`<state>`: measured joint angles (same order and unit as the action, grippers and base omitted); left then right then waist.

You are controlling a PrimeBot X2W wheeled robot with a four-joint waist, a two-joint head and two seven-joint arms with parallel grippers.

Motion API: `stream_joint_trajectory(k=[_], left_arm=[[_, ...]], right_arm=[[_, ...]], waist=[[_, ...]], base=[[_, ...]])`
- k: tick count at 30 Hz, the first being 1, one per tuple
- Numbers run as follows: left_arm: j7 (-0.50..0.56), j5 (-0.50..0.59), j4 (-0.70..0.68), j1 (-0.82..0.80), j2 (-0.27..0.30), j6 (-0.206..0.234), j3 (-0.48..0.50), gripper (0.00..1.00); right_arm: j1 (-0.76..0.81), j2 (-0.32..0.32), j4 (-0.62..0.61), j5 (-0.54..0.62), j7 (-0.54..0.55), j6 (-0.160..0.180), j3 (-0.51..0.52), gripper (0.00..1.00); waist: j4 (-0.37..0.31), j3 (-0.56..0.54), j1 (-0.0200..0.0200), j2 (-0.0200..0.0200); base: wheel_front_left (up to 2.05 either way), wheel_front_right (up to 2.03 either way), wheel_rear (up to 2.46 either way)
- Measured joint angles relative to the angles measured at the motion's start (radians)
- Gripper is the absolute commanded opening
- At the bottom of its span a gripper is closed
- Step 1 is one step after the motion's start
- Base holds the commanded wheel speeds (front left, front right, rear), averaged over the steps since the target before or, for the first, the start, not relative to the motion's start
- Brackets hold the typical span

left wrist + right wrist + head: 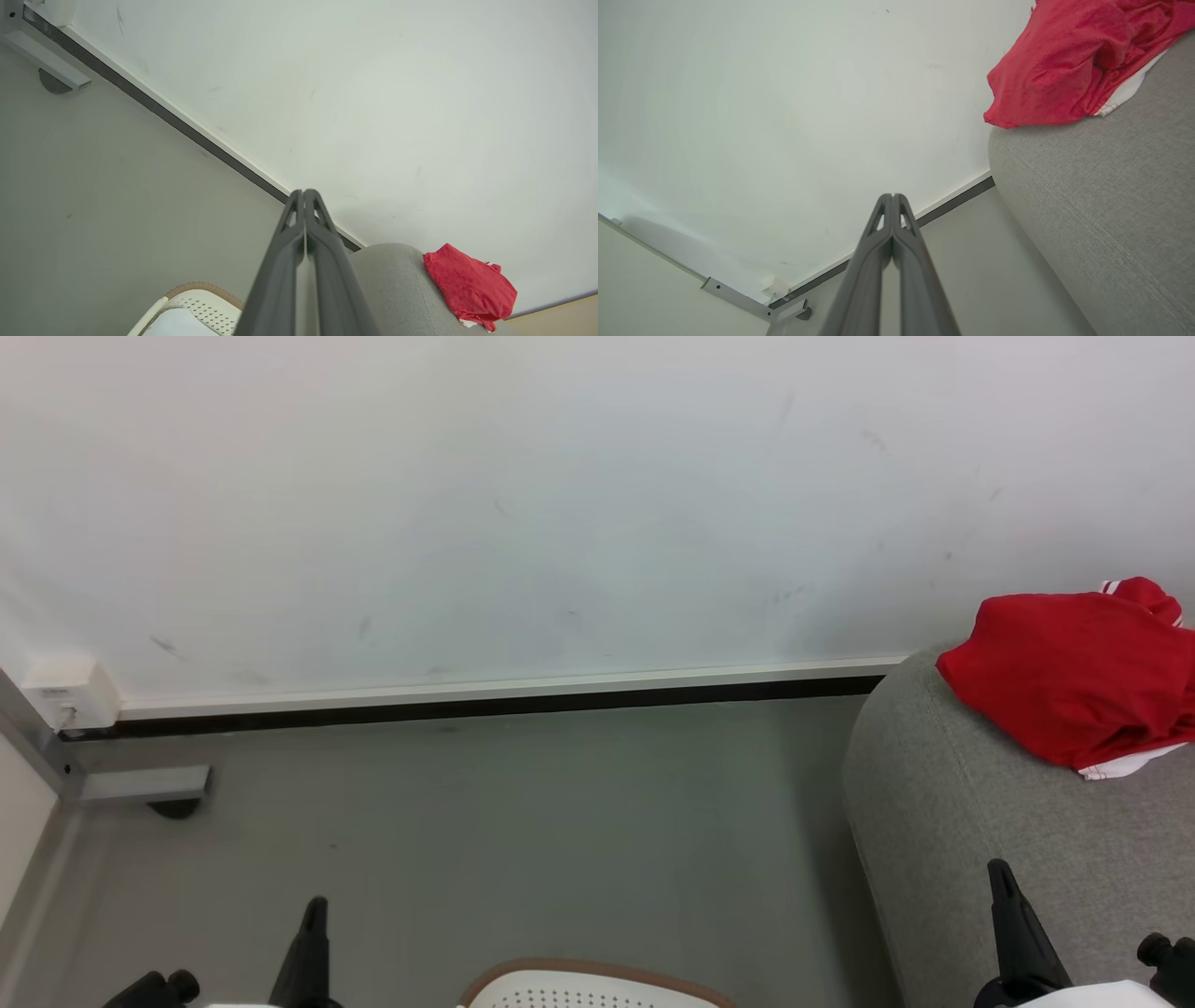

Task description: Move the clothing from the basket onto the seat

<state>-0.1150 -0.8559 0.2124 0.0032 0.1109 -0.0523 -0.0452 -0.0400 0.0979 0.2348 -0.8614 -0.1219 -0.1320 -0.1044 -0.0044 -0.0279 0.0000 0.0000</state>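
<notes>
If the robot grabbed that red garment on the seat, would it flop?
Probably yes: the garment lies crumpled in soft folds on the seat. It looks thin, so likely light. Pushed, it would probably bunch up on the rough weave rather than slide.

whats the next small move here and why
Probably just park both arms; the job looks done. The clothing already lies on the seat, well apart from the basket. The left gripper and right gripper are shut and hold nothing. The part of the basket that shows looks bare.
</notes>
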Motion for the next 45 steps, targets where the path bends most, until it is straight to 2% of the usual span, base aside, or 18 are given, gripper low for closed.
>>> stream_joint_trajectory(k=[20, 45], left_arm=[[0.065, -0.224, 0.008, -0.030, -0.017, -0.020, 0.045, 0.00], [0.132, -0.435, 0.018, -0.064, -0.036, -0.044, 0.094, 0.00]], right_arm=[[-0.020, -0.006, 0.003, -0.221, 0.061, 0.000, 0.053, 0.00], [-0.038, -0.015, 0.005, -0.450, 0.126, 0.000, 0.112, 0.00]], waist=[[0.001, 0.007, 0.0000, 0.0000], [0.002, 0.015, 0.0000, 0.0000]], base=[[0.00, 0.00, 0.00], [0.00, 0.00, 0.00]])
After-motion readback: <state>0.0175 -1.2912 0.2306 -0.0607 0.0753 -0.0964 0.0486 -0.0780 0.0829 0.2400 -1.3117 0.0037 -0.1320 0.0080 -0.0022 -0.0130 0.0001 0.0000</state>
